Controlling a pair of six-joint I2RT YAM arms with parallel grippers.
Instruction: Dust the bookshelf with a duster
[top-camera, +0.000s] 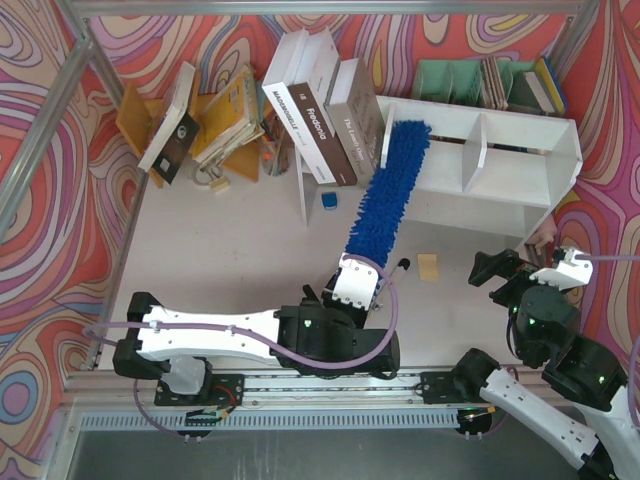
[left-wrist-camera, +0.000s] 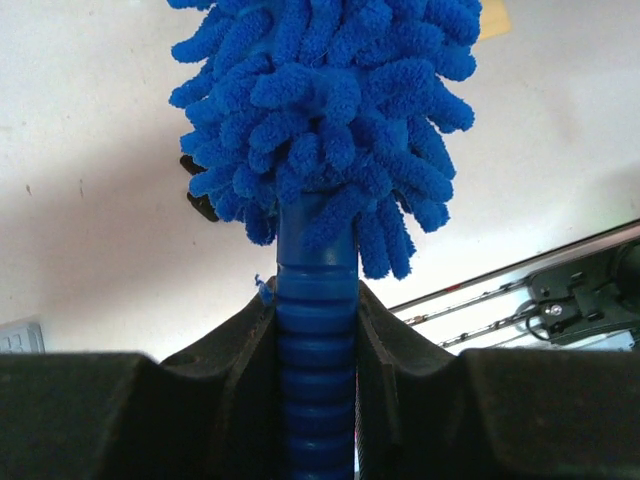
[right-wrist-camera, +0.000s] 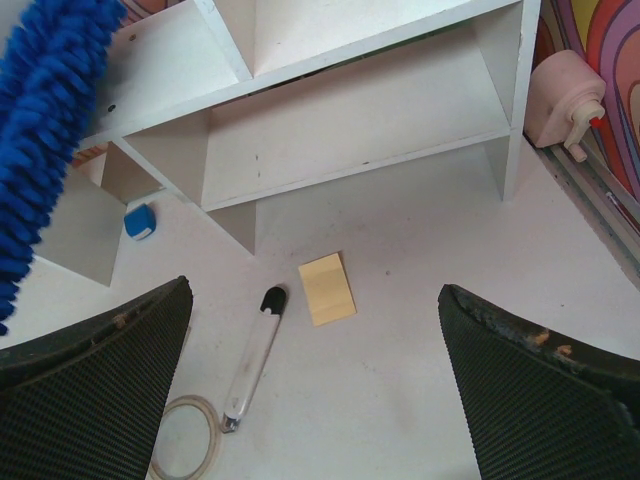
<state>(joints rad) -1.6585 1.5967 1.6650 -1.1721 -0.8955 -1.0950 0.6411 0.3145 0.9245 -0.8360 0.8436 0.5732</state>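
Observation:
The white bookshelf (top-camera: 520, 160) stands at the back right, with two compartments split by a divider; it also shows in the right wrist view (right-wrist-camera: 350, 110). My left gripper (top-camera: 352, 290) is shut on the ribbed blue handle (left-wrist-camera: 316, 360) of the blue fluffy duster (top-camera: 388, 190). The duster reaches up and to the right, and its tip lies against the shelf's left end. Its head also shows in the right wrist view (right-wrist-camera: 45, 130). My right gripper (top-camera: 500, 268) is open and empty, high over the table in front of the shelf's right end.
Books (top-camera: 320, 105) lean left of the shelf, with an orange-brown stand (top-camera: 215, 120) further left and a green file rack (top-camera: 490, 82) behind. A yellow note (right-wrist-camera: 327, 288), a black-and-white marker (right-wrist-camera: 252, 355), a tape ring (right-wrist-camera: 185, 450) and a small blue item (right-wrist-camera: 140, 221) lie on the table.

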